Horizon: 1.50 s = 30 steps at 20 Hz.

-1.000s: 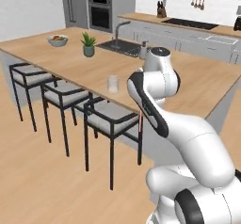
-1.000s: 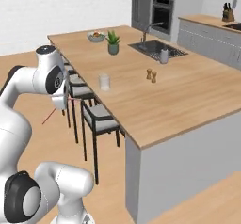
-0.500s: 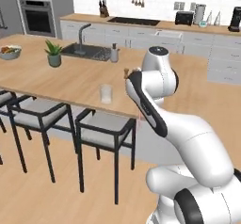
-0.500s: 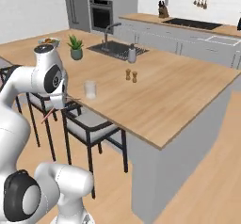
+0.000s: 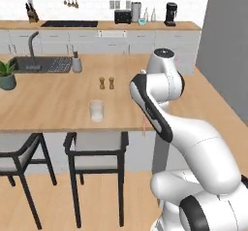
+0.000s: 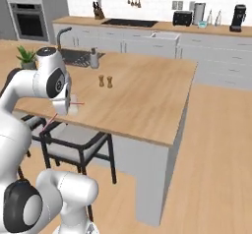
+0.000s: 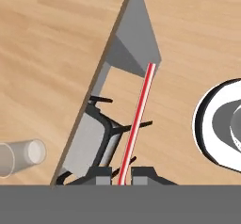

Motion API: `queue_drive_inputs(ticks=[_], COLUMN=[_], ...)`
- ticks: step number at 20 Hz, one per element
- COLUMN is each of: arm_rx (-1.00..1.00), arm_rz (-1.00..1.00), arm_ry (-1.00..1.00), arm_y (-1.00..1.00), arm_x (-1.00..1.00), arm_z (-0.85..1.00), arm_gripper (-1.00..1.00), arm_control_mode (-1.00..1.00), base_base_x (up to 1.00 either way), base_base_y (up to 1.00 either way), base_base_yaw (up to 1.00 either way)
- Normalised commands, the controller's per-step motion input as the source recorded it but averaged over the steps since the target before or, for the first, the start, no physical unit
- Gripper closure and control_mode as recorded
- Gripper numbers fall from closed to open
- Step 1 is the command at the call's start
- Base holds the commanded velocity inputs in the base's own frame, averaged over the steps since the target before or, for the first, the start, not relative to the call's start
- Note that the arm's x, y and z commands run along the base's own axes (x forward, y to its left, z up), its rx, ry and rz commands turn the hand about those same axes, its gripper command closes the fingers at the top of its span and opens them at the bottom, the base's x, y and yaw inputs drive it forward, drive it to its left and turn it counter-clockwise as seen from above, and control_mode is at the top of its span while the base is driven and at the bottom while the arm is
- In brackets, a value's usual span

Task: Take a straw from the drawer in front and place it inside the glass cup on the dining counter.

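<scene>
My gripper (image 7: 122,176) is shut on the straw (image 7: 138,118), a thin red stick that runs up from between the two fingertips. In the right base view the straw (image 6: 49,122) slants down and left from my hand, its bent end pointing right beside the gripper (image 6: 64,107). The glass cup (image 5: 96,111) stands on the dining counter (image 5: 48,104) near its front edge, left of my arm. In the hand view the glass cup (image 7: 21,157) lies at the lower left, apart from the straw. The drawer is out of view.
Two brown shakers (image 5: 106,83) stand behind the cup. A grey dispenser (image 5: 76,63), a sink (image 5: 41,64) and a plant (image 5: 7,74) sit further left. Dark stools (image 5: 97,142) line the counter's front. A tall grey wall (image 5: 227,45) rises at the right.
The whole picture has shifted as the base turned along the island. The cup now sits closer to my hand. The gripper stays shut on the straw.
</scene>
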Motion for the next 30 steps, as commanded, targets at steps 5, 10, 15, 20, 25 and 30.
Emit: queue_drive_inputs(ticks=[5,10,15,20,25,30], arm_rx=[0.0,0.0,0.0,0.0,0.0,-0.01], arm_rz=[0.0,0.0,0.0,0.0,0.0,0.15], arm_ry=[0.0,0.0,0.0,0.0,0.0,-0.06], arm_y=[0.0,0.0,0.0,0.0,0.0,0.05], arm_x=[0.0,0.0,0.0,0.0,0.0,0.06], arm_z=[0.0,0.0,0.0,0.0,0.0,0.05], arm_gripper=[1.0,1.0,1.0,1.0,1.0,1.0], arm_control_mode=[1.0,1.0,1.0,1.0,1.0,-1.0], base_base_x=[0.0,0.07,0.58,0.8,0.73,0.17], base_base_y=[1.0,0.81,0.51,0.27,0.07,0.08], base_base_yaw=[-0.53,-0.45,-0.15,0.06,0.33,0.14])
